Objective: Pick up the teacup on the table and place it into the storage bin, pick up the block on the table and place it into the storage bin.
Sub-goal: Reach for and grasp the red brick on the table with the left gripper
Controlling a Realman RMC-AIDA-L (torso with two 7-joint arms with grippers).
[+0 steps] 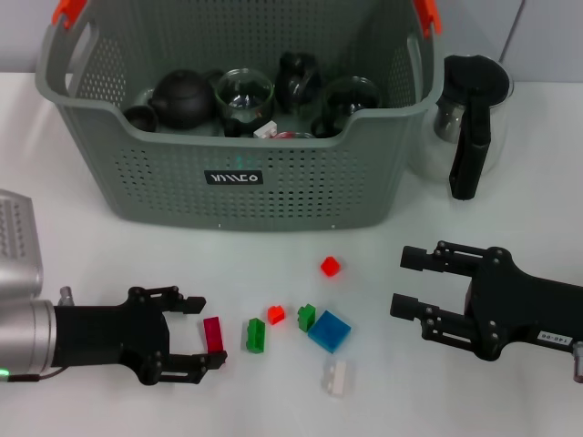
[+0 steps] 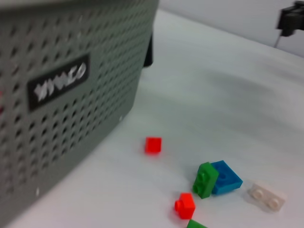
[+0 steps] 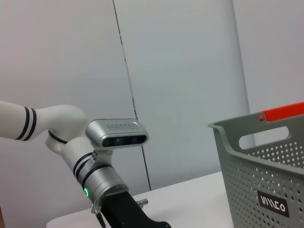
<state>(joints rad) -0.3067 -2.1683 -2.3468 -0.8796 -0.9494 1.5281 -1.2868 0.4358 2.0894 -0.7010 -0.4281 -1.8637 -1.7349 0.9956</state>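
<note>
On the table's near left, a magenta block (image 1: 213, 334) is lying between the wide-spread fingers of the left gripper (image 1: 206, 330), which is reaching in low. Right of it, green (image 1: 256, 334), red (image 1: 276, 314), blue (image 1: 329, 330) and white (image 1: 338, 377) blocks are sitting scattered. The bin (image 1: 241, 177) is standing beyond, holding teaware. The right gripper (image 1: 406, 282) is waiting at near right, jaws partly open.

Black claws (image 1: 195, 333), silver left wrist, possibly white-labelled right claw (image 1: 412, 282)
</note>
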